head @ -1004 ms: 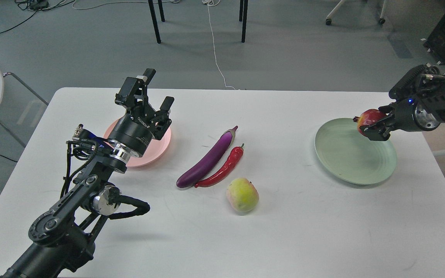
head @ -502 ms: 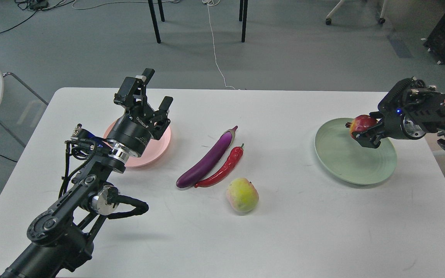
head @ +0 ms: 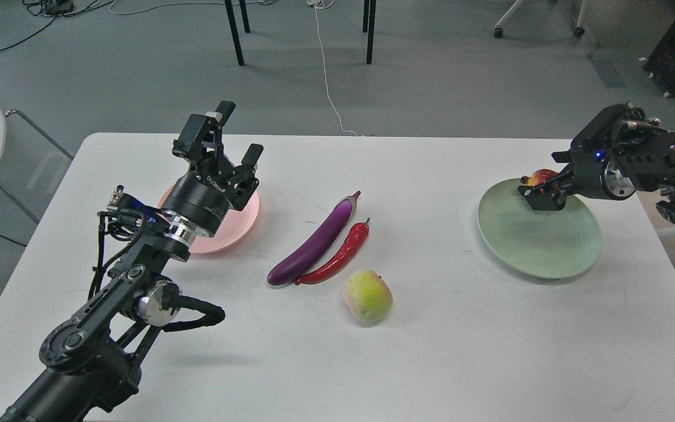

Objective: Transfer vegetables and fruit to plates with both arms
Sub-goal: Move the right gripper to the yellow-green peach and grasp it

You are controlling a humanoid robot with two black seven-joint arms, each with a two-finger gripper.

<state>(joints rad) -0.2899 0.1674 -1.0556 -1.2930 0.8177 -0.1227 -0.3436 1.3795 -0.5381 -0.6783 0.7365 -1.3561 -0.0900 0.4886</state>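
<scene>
Fingers of the right gripper (head: 539, 196) are open around the red fruit (head: 540, 177) at the green plate (head: 539, 249); draw back gently, so it cannot roll. Left gripper (head: 227, 136) fingers spread empty above the pink plate (head: 244, 220). 3 items wait on the table (head: 431, 351).

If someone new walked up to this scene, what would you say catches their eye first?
Probably the purple eggplant and red chili pepper lying side by side mid-table, with the yellow-green peach just in front of them. Next, at far right, the right gripper open around a red apple-like fruit at the green plate. On the left, the open left gripper is raised above the pink plate.
</scene>
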